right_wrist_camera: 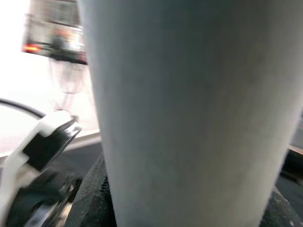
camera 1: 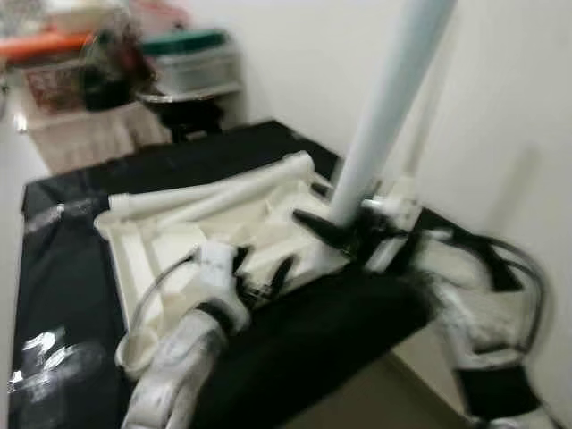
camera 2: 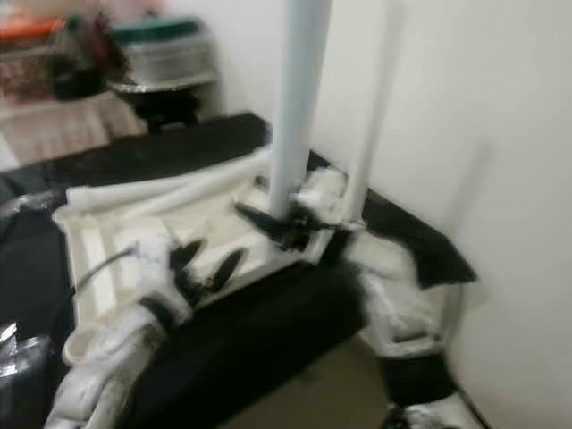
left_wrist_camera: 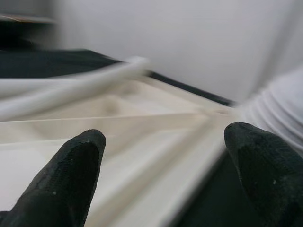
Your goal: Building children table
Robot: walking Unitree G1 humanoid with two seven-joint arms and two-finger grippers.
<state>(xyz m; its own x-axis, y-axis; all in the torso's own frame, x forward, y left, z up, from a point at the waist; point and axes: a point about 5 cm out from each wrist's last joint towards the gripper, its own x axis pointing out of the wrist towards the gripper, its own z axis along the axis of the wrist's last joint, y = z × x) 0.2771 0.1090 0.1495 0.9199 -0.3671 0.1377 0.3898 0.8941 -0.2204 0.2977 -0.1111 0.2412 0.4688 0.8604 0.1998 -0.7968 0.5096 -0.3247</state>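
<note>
Tabletop [camera 1: 223,223] lies flat; right claw [camera 1: 344,234] apparently grips upright leg [camera 1: 380,107], left claw [camera 1: 259,268] wide.

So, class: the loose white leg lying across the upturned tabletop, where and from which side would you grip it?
Grip the loose leg mid-length, from above, fingers across its width: it lies flat on the tabletop, a long round tube, so a central hold should balance it. The left gripper, open over the tabletop, is nearest; the right gripper is shut on the upright leg.

Bright, even light; heavy blur
</note>
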